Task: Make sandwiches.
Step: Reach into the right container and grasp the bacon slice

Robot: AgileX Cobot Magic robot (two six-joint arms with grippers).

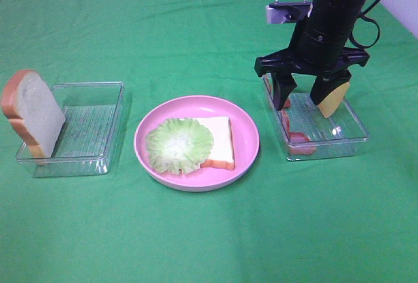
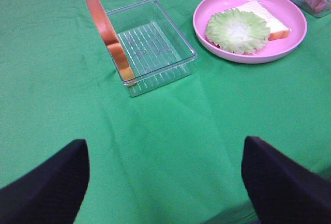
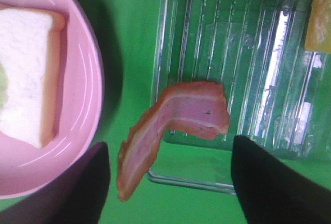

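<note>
The right gripper hangs spread and empty over a bacon strip. The strip drapes across the rim of a clear tray, one end inside and the other out over the green worktop. It looks light, limp and rubbery, likely to flop. The broad end lying in the tray seems the best place to pinch.

A cheese square leans in the same tray. On the pink plate, lettuce partly covers a bread slice.

The left gripper, also spread and empty, hovers back from a second bread slice propped against another tray.
</note>
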